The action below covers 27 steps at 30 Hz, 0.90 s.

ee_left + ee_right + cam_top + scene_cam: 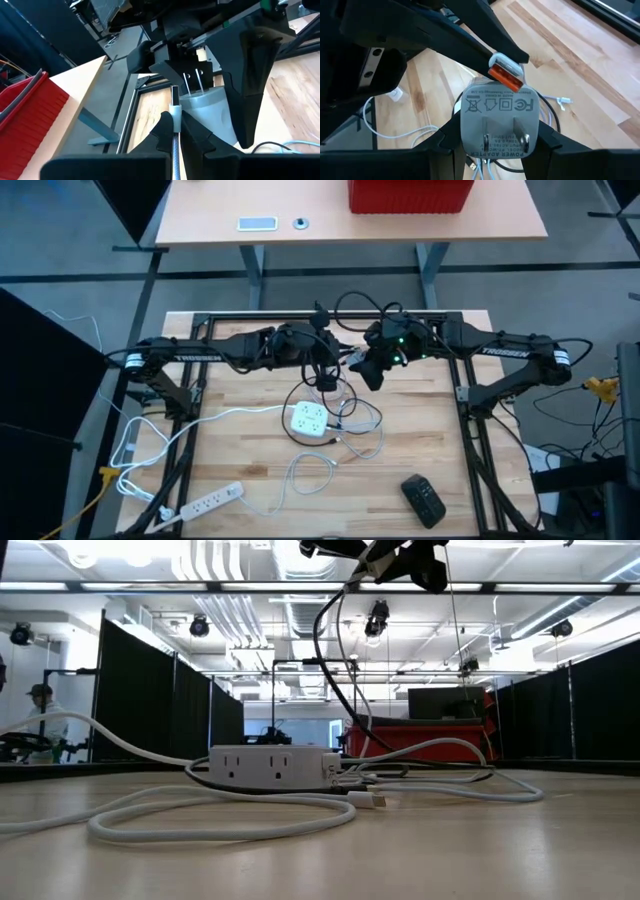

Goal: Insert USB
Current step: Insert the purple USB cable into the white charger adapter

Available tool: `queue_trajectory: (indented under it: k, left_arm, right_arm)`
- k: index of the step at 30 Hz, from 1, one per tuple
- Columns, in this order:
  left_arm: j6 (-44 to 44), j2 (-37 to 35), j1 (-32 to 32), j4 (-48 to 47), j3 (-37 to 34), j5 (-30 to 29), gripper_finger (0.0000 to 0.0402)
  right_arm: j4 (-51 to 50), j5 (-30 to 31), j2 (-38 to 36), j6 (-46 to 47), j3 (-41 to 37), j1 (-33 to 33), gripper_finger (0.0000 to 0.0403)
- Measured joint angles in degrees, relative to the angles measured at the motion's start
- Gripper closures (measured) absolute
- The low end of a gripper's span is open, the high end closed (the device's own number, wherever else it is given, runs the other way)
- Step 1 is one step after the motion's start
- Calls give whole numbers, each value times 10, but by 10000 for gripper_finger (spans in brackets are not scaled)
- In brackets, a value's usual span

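Both my arms meet above the middle of the bench (420, 440), well above the white power strip (307, 419) and its loops of cable lying on the wood.

Right pincer (492, 142): closed on the sides of the white charger (500, 120), held with its two prongs facing my right wrist camera. Charger's USB port is on the opposite end, away from that camera, toward the left arm.

Left pincer (175, 127): fingers nearly together, pinching the USB plug (174, 95) by its white collar, cable trailing back between them. Plug's long axis runs straight out from the pincer, metal tip forward.

Key relation: in the right wrist view the orange-tongued tip (506, 80) sits right at the charger's far edge, touching or just short of it; I cannot tell which. Plug is offset to one side, alongside the charger's body, not in line with it.

Judgement: not seated yet. The next move calls for drawing the plug back from beside the charger and moving its tip over in front of the port, then pushing along the plug's axis.
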Motion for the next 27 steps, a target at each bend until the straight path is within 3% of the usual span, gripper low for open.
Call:
queue_trajectory:
  k: [25,27]
  left_arm:
    - [0,0,-1,0,-5,6,402]
    - [0,0,-2,3,-5,11,402]
  right_arm:
    - [7,0,0,12,0,-4,284]
    - [9,-1,0,12,0,-4,261]
